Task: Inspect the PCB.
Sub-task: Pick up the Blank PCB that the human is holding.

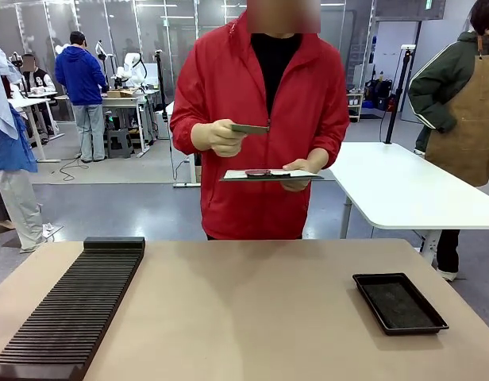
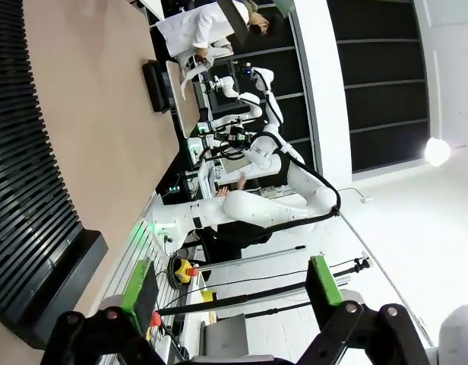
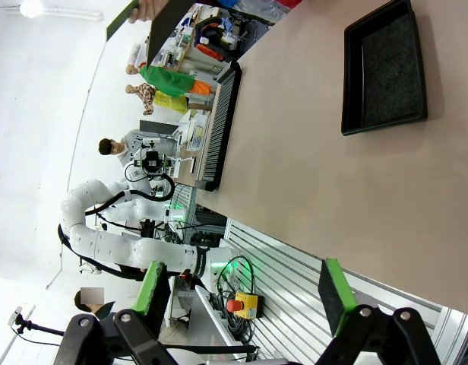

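PCB (image 1: 249, 128) is edge-on, can't make out its face. Way out past the right claw (image 3: 243, 283) the picture's top edge crops it.

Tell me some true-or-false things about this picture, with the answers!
The person holds the PCB. True.
The clipboard lies on the table. False: the person holds it up.
The black tray sits on the table. True.
The robot's left hand is shut. False: it is open.
The slotted black rack touches the tray. False: they sit far apart.
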Controlling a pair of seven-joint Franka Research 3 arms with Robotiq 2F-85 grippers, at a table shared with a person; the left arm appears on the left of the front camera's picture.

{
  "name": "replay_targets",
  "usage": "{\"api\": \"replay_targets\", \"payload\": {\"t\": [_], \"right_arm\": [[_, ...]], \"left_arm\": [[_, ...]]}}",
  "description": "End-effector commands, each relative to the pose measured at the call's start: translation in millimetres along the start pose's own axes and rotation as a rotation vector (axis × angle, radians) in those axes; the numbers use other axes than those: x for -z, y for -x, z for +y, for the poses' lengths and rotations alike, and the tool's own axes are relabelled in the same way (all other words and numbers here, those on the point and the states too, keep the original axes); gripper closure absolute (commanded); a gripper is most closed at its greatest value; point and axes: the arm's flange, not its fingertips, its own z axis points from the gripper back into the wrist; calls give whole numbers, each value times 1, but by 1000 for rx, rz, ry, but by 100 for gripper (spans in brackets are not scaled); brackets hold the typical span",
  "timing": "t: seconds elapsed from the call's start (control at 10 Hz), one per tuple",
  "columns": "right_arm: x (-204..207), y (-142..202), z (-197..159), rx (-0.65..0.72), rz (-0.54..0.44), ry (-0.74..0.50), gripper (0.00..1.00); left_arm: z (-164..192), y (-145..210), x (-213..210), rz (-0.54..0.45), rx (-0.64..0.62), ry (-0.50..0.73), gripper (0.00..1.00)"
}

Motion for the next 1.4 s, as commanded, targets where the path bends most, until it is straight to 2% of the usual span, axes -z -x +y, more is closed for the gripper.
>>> {"api": "replay_targets", "payload": {"t": [0.0, 1.2, 1.3], "right_arm": [[-1, 0, 1, -20, -12, -15, 0], [0, 0, 0, 0, 0, 0, 0], [1, -7, 21, 43, 50, -54, 0]], "left_arm": [[1, 2, -2, -2, -5, -15, 0], [1, 2, -2, -2, -5, -15, 0], [1, 2, -2, -2, -5, -15, 0]]}}
